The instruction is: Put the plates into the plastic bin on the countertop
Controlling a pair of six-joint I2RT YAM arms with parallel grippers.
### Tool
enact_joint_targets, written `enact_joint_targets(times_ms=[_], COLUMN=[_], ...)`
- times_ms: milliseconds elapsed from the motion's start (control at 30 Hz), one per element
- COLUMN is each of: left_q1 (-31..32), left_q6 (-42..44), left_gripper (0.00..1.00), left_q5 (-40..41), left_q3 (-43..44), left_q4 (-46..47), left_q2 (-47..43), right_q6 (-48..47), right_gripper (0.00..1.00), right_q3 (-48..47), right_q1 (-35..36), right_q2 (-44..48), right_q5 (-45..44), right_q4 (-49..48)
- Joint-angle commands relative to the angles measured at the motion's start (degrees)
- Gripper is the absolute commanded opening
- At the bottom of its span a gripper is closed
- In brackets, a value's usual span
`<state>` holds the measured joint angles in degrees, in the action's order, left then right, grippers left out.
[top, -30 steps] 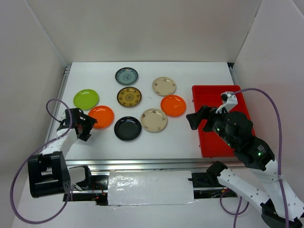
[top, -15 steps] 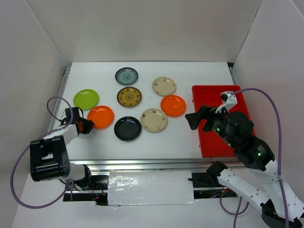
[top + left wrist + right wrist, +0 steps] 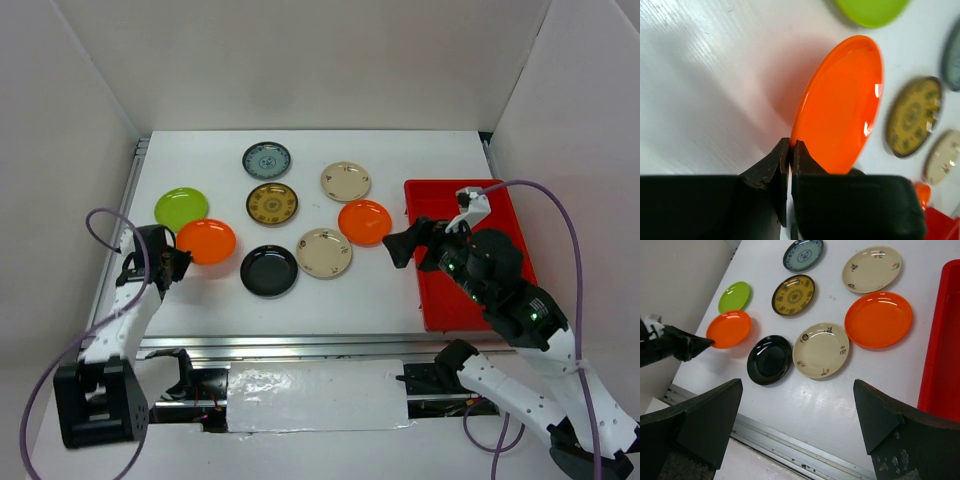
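My left gripper (image 3: 790, 150) is shut on the near rim of an orange plate (image 3: 845, 105), which tilts up off the countertop (image 3: 400, 150) at the left (image 3: 206, 241). The other plates lie flat: lime green (image 3: 181, 208), teal-blue (image 3: 267, 159), brown-and-gold (image 3: 272, 203), black (image 3: 269, 270), two cream ones (image 3: 346, 181) (image 3: 324, 252) and a second orange one (image 3: 365, 222). The red plastic bin (image 3: 432, 205) sits at the right with no plate showing in it. My right gripper (image 3: 797, 390) hangs open and holds nothing, above the countertop just left of the bin.
White walls close in the back and both sides. An aluminium rail (image 3: 300, 345) runs along the front edge. Purple cables (image 3: 570, 230) loop off both arms. The right arm's body covers the middle of the bin.
My left gripper has closed on the orange plate's rim and raised that plate slightly up and to the left. The right gripper has drifted a little to the left, still open.
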<state>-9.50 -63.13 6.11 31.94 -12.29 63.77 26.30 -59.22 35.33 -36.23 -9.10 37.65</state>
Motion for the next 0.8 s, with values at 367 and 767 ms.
enact_joint_targets(times_ms=[367, 767], left_q1=[18.5, 26.6], left_q6=[12.4, 13.6], left_gripper=[0.00, 0.00], left_q5=[-12.2, -22.0], left_q3=[16.1, 23.7], left_q4=[-4.4, 2.5], left_q2=[-9.6, 1.4], right_q6=[11.5, 14.9], right_gripper=[1.00, 0.81], right_q3=[1.7, 0.4], right_q1=[-3.7, -5.1], right_q2=[-26.3, -46.7], right_q5=[27.4, 31.3], right_q4=[-35.1, -43.4])
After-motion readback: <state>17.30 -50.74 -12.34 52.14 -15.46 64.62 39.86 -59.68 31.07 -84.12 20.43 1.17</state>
